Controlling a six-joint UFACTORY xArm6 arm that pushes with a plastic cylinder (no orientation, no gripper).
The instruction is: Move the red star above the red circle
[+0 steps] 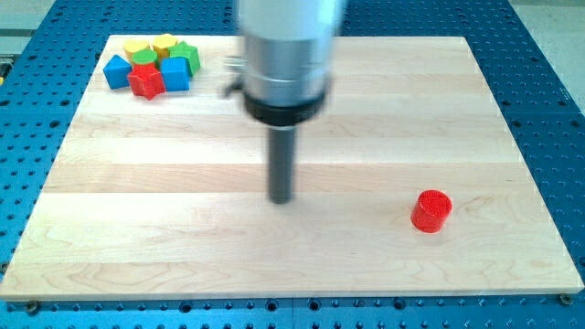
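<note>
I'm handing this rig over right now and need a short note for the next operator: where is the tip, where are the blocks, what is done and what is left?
My tip rests near the middle of the board, touching no block.
The red star sits at the view's top left, packed in a cluster with blue, green and yellow blocks.
The red circle stands alone at the view's lower right.
Done: nothing that shows; the star is not above the circle.
Left: pull the star out of the cluster and push it across to a spot just above the circle.

Even, bright overhead light as I see it; soft short shadows lie under the red circle (pixel 430 211) and my tip (pixel 281 200). The arm's upper body is motion-blurred; far-left blocks look slightly soft.
</note>
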